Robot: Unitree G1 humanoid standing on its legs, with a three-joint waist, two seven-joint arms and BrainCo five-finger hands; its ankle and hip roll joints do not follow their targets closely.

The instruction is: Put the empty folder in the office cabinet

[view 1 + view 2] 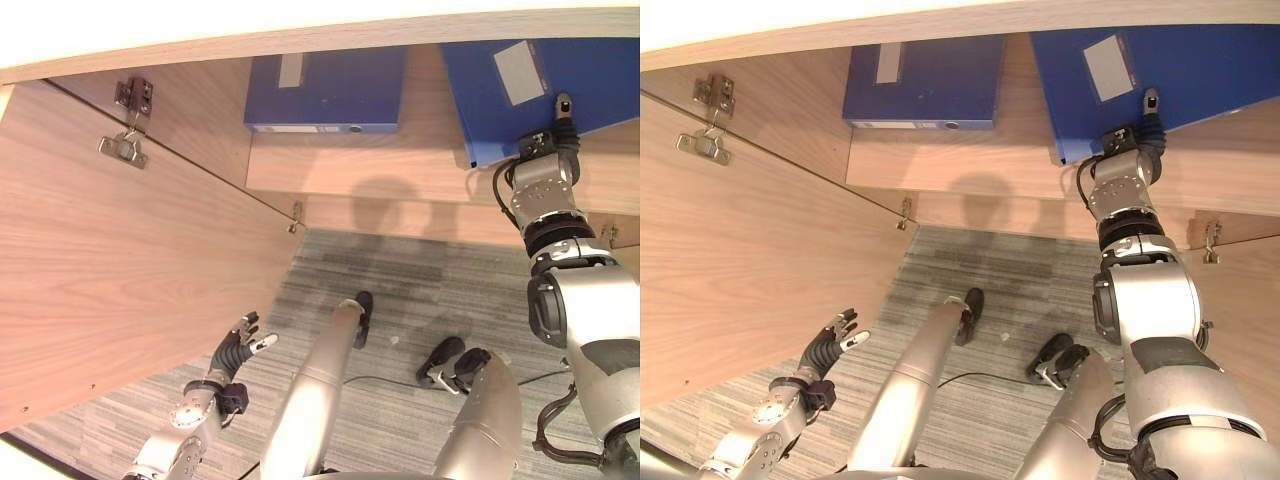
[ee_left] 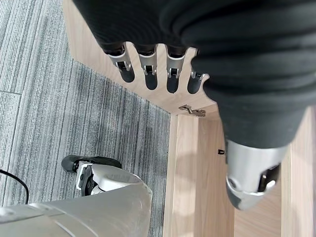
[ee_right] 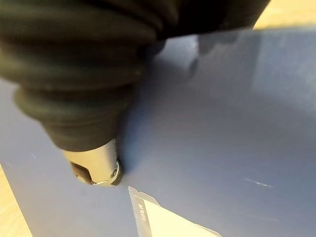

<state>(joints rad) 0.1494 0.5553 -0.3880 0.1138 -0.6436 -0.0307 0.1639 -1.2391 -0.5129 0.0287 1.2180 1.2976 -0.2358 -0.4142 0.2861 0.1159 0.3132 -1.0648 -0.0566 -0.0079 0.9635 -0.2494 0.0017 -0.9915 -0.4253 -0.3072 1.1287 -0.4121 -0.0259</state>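
A blue folder [image 1: 590, 80] with a white label lies tilted on the wooden cabinet shelf [image 1: 400, 165] at the right, its near corner short of the shelf's front edge. My right hand [image 1: 545, 150] grips the folder's near edge, right of that corner. In the right wrist view its thumb [image 3: 96, 165] presses on the folder's blue face [image 3: 222, 123], and the fingers are hidden beneath. A second blue folder [image 1: 325, 90] lies flat further left on the same shelf. My left hand [image 1: 235, 355] hangs low at the left beside the open door, its fingers [image 2: 148, 69] straight and holding nothing.
The cabinet door [image 1: 120, 280] stands open at the left, with metal hinges [image 1: 125, 145] near its top. A strip of bare shelf separates the two folders. Grey carpet [image 1: 400, 270] lies below the cabinet front.
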